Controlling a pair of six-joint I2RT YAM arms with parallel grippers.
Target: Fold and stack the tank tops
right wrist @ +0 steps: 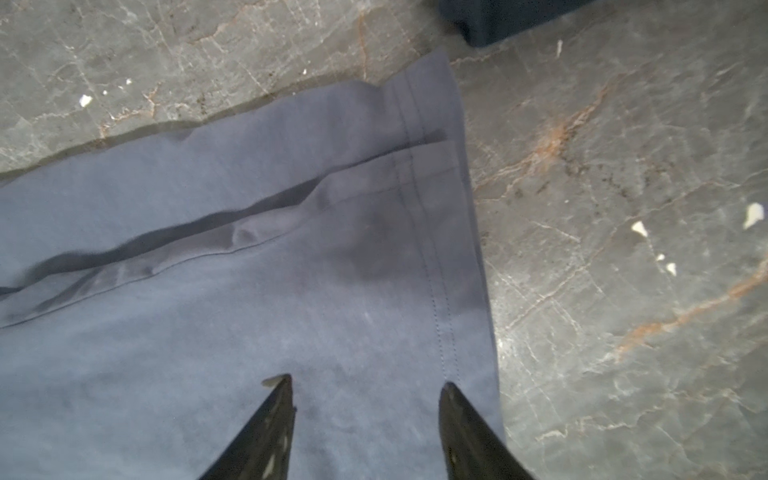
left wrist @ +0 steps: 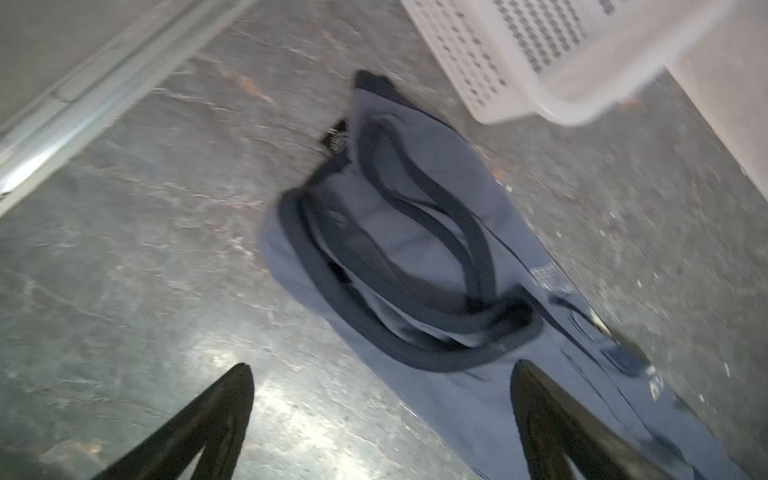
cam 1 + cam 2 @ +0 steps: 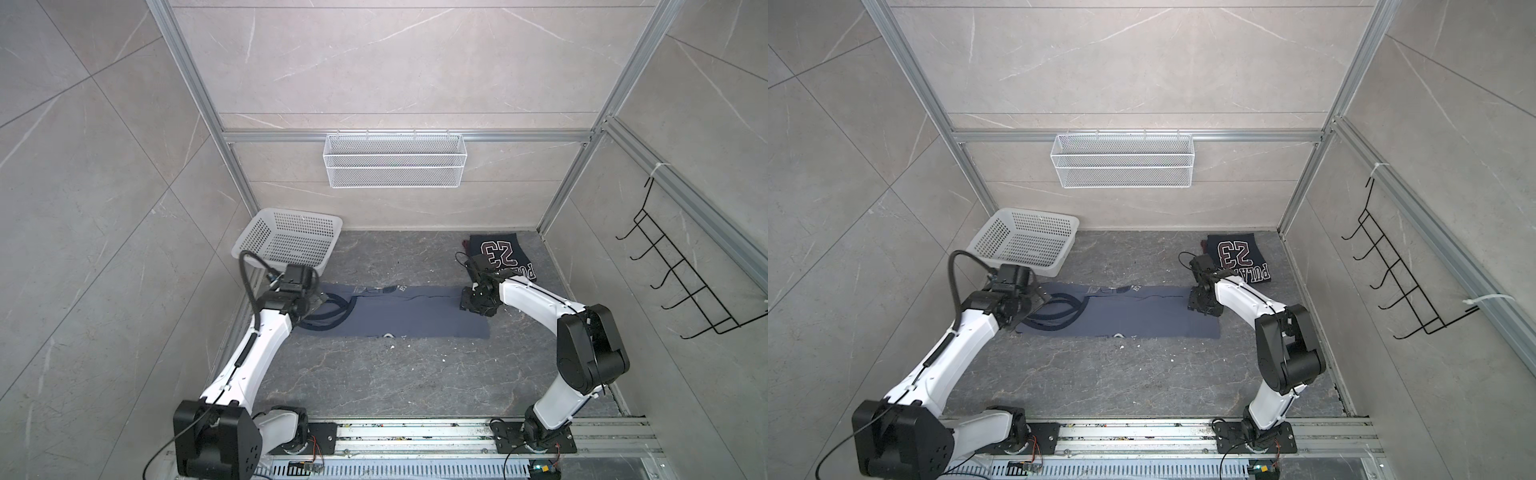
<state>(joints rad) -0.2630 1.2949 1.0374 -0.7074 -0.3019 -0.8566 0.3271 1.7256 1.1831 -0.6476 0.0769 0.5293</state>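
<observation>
– 2 tank tops in both top views: where?
– On the table [image 3: 374, 374], the slate tank top [image 3: 415, 316] lies flat between the arms. The navy tank top [image 3: 1237, 253] sits folded at the far right, apart.
– Left wrist view?
– The left gripper [image 2: 380, 365] is spread wide and empty by its straps, near the basket [image 2: 540, 95].
– Right wrist view?
– The right gripper [image 1: 366, 380] is parted, holding nothing, over the hem end.

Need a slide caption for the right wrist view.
Open right pincer over the hem end of the lengthwise-folded blue-grey tank top on the grey table.
</observation>
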